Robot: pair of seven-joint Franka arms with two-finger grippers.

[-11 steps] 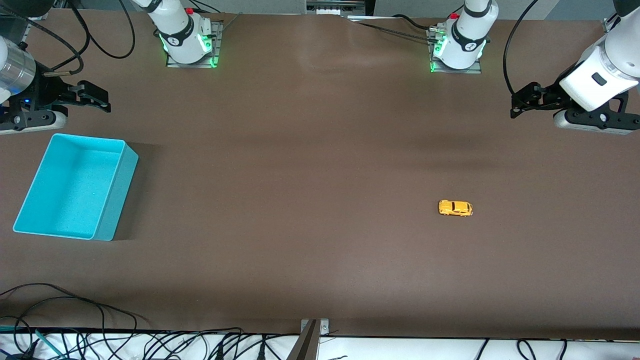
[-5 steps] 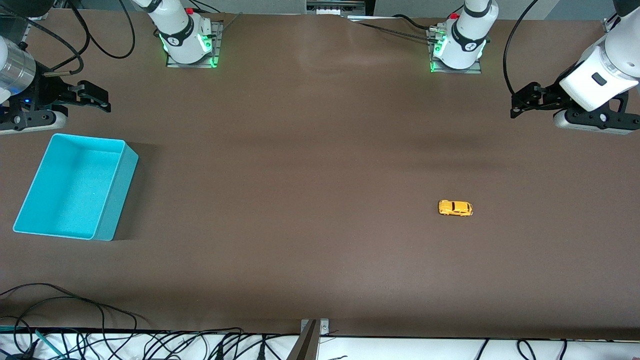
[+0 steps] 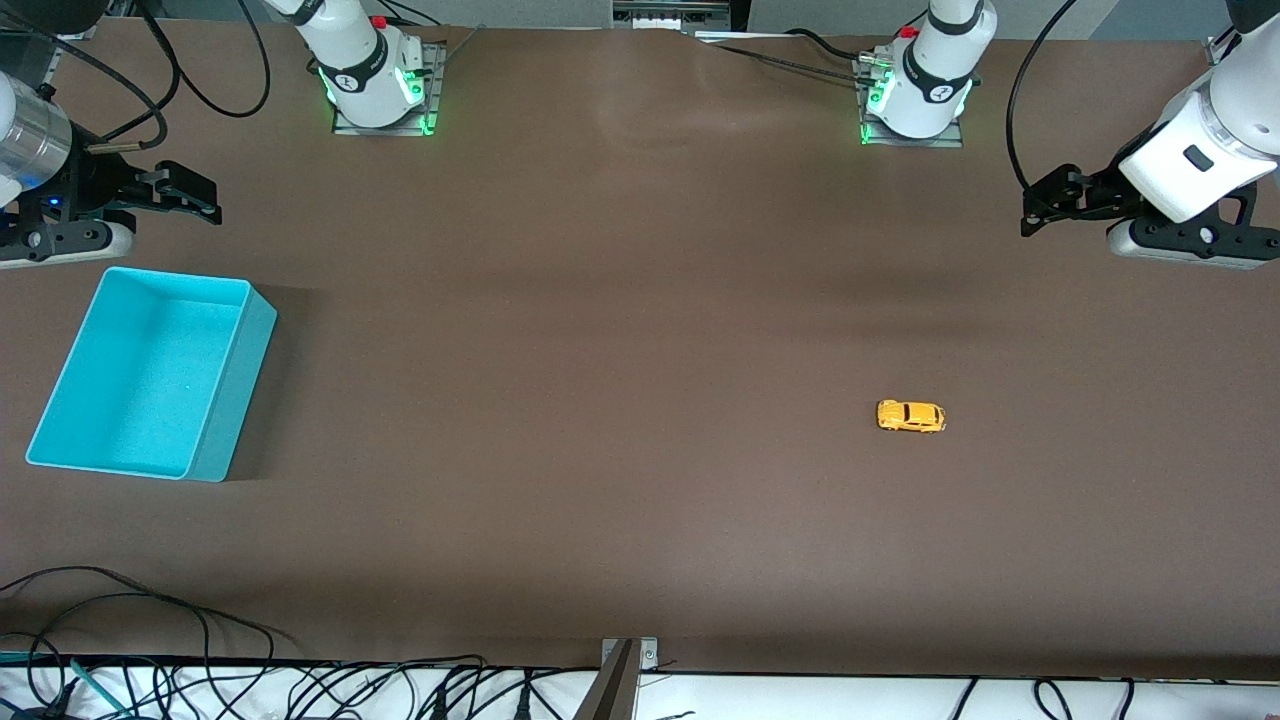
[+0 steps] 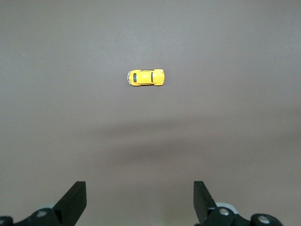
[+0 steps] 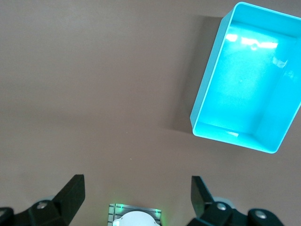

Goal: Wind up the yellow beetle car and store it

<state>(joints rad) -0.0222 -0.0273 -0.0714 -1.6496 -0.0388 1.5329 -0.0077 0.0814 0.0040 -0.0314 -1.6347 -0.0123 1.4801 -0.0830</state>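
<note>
The yellow beetle car (image 3: pixel 911 416) stands on its wheels on the brown table toward the left arm's end; it also shows in the left wrist view (image 4: pixel 146 77). The turquoise bin (image 3: pixel 240 380) sits empty at the right arm's end, seen too in the right wrist view (image 5: pixel 203 96). My left gripper (image 3: pixel 1045 208) is open and empty, held high over the table at the left arm's end, apart from the car; in its wrist view (image 4: pixel 139 202) the jaws stand wide. My right gripper (image 3: pixel 185 195) is open and empty, high over the table beside the bin; its wrist view (image 5: pixel 138 200) shows wide jaws.
The two arm bases (image 3: pixel 375 90) (image 3: pixel 915 100) stand along the table's edge farthest from the front camera. Loose cables (image 3: pixel 150 640) lie along the nearest edge, with a metal bracket (image 3: pixel 625 665) at its middle.
</note>
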